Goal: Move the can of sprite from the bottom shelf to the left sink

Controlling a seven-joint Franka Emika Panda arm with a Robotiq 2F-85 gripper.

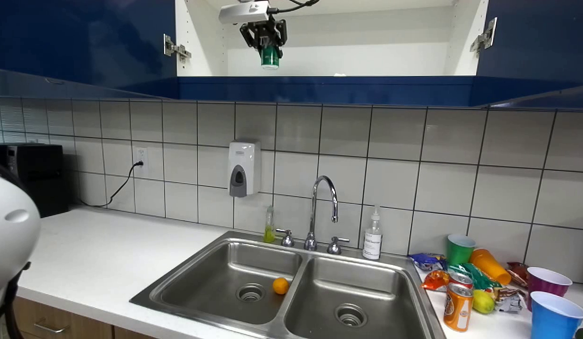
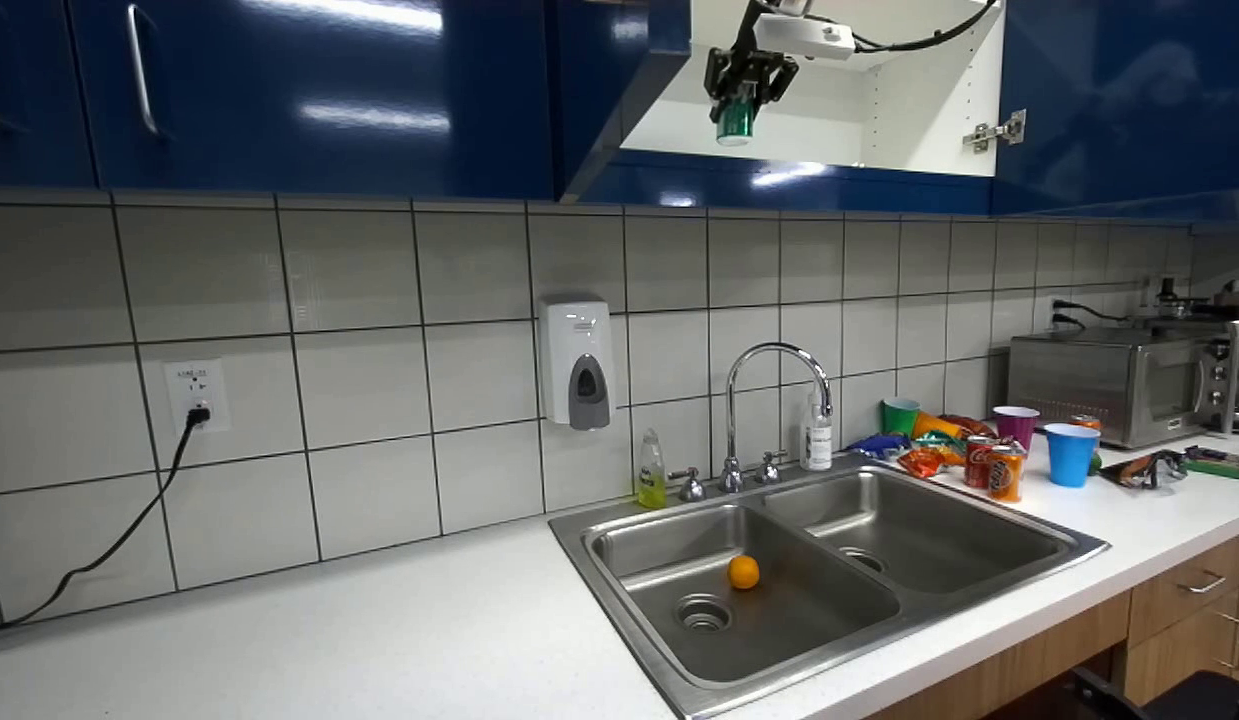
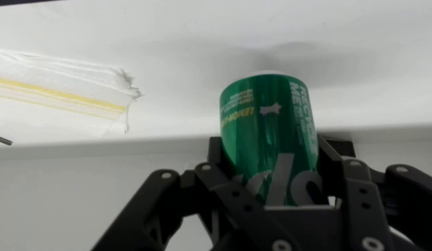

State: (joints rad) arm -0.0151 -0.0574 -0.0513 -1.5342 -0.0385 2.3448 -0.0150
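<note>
Small green cylindrical metal Sprite can (image 1: 270,59): hanging roughly upright, pale lower end showing in both exterior views; we're calling the grasp done.
Black two-fingered gripper (image 3: 271,153): pinching the can by its sides, one finger on each; we're holding it from above.
Flat white bottom shelf (image 3: 181,69): lying beneath the can, not touching it; we're counting the lift as done too.
White-walled, dark-blue-fronted cabinet (image 1: 347,56): framing the can in its opening; depth is reading poorly from these angles, so we're leaving open how close to the front edge the can is hanging.
Left rectangular stainless-steel basin (image 1: 206,287): lying well below, waiting for the can; a round orange object (image 1: 280,286) is sitting in it, beside the drain (image 1: 250,293).
Left to do: as we're judging it, clearing the cabinet, travelling down over that basin, setting the can in, letting go.
</note>
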